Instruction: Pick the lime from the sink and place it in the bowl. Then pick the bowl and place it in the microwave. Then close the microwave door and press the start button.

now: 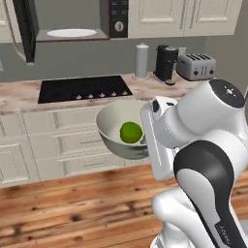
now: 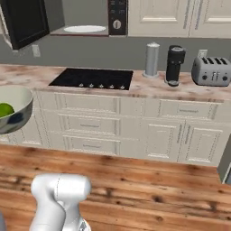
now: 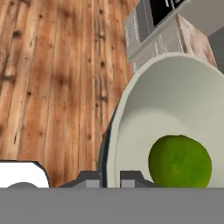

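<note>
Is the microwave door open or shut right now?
Open: the microwave door stands swung out, and the white plate inside shows.

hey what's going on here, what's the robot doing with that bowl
The robot arm is holding the bowl up in the air in front of the kitchen cabinets, above the wooden floor. Its gripper is clamped on the bowl's rim, and the lime sits inside the bowl. The microwave up on the wall stands open, with its white plate bare, so the bowl has yet to go in.
</note>
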### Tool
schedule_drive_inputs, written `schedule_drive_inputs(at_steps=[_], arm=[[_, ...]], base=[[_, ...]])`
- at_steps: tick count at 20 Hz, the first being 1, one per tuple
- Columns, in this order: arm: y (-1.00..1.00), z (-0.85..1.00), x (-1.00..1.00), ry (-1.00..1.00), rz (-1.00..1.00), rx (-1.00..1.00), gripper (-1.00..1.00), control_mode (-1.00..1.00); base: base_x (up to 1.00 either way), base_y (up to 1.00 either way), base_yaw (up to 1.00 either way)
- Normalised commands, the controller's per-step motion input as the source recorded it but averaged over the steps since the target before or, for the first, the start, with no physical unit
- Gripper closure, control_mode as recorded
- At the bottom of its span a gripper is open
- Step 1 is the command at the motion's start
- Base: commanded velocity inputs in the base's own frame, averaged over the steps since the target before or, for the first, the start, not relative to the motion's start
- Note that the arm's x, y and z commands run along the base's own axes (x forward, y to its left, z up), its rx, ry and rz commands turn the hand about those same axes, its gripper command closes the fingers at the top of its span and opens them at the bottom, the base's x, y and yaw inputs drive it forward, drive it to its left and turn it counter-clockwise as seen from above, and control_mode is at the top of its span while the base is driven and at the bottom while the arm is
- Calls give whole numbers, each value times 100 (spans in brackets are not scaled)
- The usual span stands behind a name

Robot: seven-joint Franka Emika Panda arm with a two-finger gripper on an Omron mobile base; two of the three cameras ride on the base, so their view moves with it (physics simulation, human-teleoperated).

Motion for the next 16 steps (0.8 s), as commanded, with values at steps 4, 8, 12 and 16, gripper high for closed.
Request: schedule_drive_inputs(at_steps=[4,8,12,16], arm=[[0,0,0,0,0,0,100,100],[0,0,0,0,0,0,100,100],[0,0,0,0,0,0,100,100],[0,0,0,0,0,0,100,100]], base=[[33,-68,-31],[71,-16,-26],[94,13,-9],[95,29,0]])
